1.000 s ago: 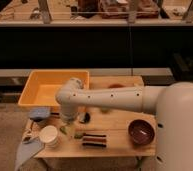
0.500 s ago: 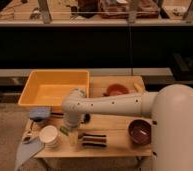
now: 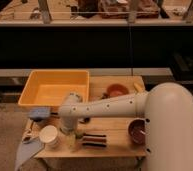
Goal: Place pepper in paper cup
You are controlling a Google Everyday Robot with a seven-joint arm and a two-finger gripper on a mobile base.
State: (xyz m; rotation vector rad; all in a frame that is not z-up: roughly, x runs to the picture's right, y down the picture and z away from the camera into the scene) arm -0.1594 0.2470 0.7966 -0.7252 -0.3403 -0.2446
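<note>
The white robot arm (image 3: pixel 115 106) reaches in from the right across the pale wooden table (image 3: pixel 115 145), and its wrist bends straight down at the front left. The gripper (image 3: pixel 70 132) hangs low over the tabletop, just right of the small round off-white paper cup (image 3: pixel 49 136). Its jaws stand wide apart, and I see nothing between them. No grip yet.

The small slim green pepper (image 3: pixel 77 136) lies flat on the table right under the gripper, between the cup and the dark striped rectangular block (image 3: pixel 94 140). The wrist partly hides it, so I cannot make out its exact angle.

How will it handle? It should be very light, with firm flesh and waxy, slick skin. Being curved, it may roll or swivel if only one finger touches it. The best hold looks to be across the middle of its length, with the jaws closing on its narrow sides. A gentle squeeze ought to do, since a hard pinch could bruise it or shoot it out sideways.

The cup is close, so the carry is short. But it looks light and tippy, so the pepper wants lowering in end-first. Well off to the right sits the larger dark brown bowl (image 3: pixel 137 131), and the big yellow plastic bin (image 3: pixel 55 89) is behind.
</note>
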